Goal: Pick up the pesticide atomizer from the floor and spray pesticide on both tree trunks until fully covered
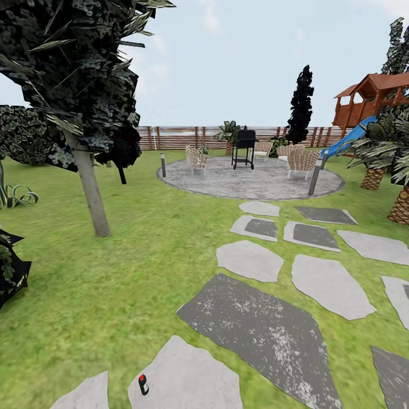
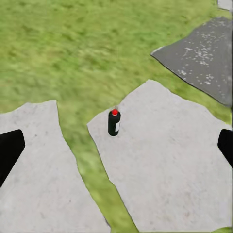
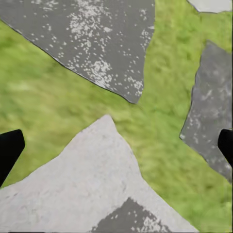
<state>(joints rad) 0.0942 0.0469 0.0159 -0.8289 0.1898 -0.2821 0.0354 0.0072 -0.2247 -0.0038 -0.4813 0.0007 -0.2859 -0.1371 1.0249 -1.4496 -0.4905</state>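
Observation:
The pesticide atomizer, a tiny black bottle with a red tip, stands upright on a pale stepping stone at the bottom of the head view. In the left wrist view the atomizer stands well ahead of my left gripper, which is open with its dark fingertips at the picture's edges. My right gripper is open too, over grass and stepping stones, holding nothing. One tree with a straight grey-brown trunk rises from the lawn on the left, several metres off.
Grey stepping stones lead to a round paved patio with a black grill and chairs. A short post and a leaning post edge it. Palms and a wooden playset stand right; a fence runs behind.

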